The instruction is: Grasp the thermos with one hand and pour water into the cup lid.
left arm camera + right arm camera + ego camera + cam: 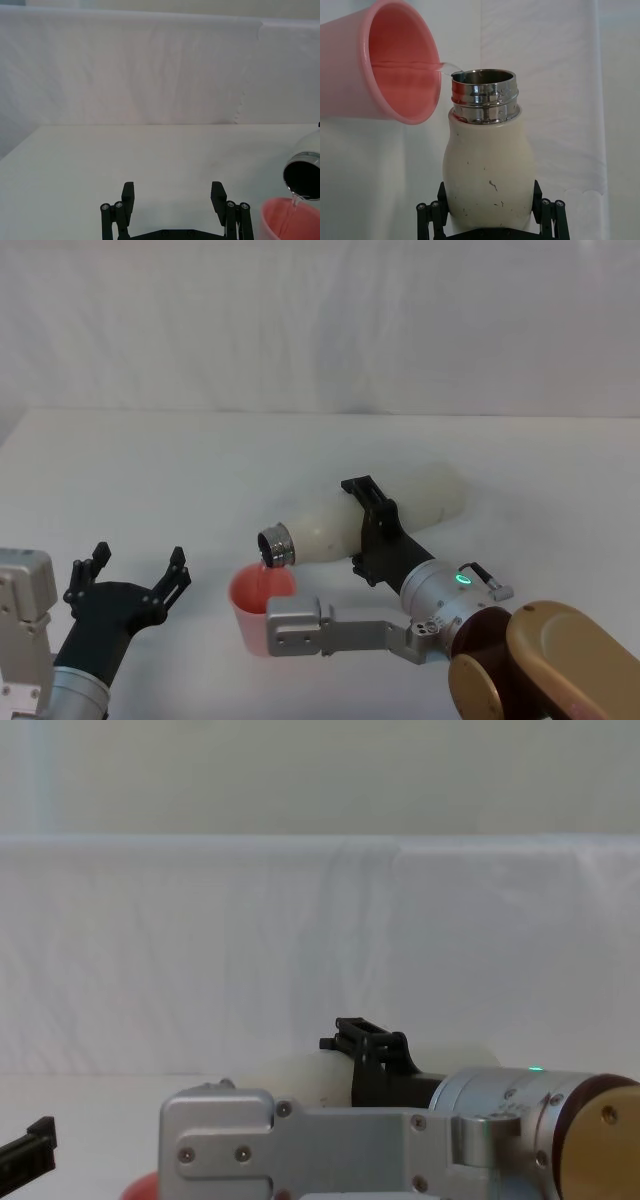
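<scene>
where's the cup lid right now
In the head view the cup lid stands on the table near the front centre, directly under the tilted thermos neck, between the open left gripper and the right gripper.

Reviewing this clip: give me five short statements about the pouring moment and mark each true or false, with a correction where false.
1. The right gripper is shut on the thermos, which is tipped almost level. True.
2. A thin stream of water runs from the steel neck into the cup lid. True.
3. The cup lid is blue. False: it is salmon pink.
4. The left gripper holds the cup lid. False: it is open with nothing between its fingers, left of the cup lid, which stands on the white table.
5. The thermos still wears a cap. False: its neck is open.
</scene>
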